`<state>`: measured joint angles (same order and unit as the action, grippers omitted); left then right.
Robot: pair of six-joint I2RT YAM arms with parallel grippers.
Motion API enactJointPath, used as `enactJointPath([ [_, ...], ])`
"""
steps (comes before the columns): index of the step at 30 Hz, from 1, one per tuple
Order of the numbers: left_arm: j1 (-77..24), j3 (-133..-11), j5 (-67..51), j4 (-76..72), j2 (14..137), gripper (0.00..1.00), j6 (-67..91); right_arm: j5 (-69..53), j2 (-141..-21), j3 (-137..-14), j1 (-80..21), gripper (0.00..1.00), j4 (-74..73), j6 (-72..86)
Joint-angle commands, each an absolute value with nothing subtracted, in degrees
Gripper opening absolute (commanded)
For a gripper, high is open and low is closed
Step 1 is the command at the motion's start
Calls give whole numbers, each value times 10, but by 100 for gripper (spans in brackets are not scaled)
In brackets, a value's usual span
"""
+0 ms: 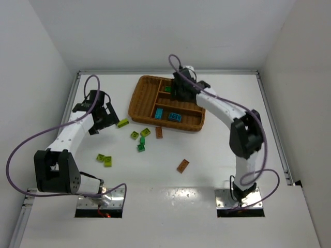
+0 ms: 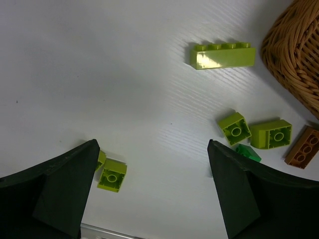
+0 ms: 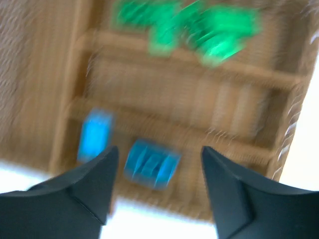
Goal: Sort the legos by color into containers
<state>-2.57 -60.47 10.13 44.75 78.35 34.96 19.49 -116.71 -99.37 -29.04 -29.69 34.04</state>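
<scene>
On table (image 1: 217,155), 10 o'clock side, left gripper (image 2: 153,149) spread, empty; long lime-yellow studded brick (image 2: 223,55) lies at its 1 o'clock. Right gripper (image 3: 159,152) spread over brown woven wicker tray (image 1: 142,101); view blurred, seemingly empty. Risk: brick pushed against tray if jaws closed off-centre.

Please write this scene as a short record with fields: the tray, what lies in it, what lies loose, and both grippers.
tray: brown wicker, on the far side of the table
in tray: green legos in the far slot; two blue legos in the near slot
loose: five lime legos, two loose green legos, two brown legos
left gripper: open, empty, over the table, left of the tray
right gripper: open, empty, over the tray
</scene>
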Motion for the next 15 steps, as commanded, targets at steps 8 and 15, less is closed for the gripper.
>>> enactJointPath([
  [8, -14, -591, 134, 461, 728, 97, 394, 92, -1067, -787, -537, 83, -207, 363],
  [15, -14, -597, 140, 478, 704, 97, 400, 99, -1138, -841, -590, 84, -207, 378],
])
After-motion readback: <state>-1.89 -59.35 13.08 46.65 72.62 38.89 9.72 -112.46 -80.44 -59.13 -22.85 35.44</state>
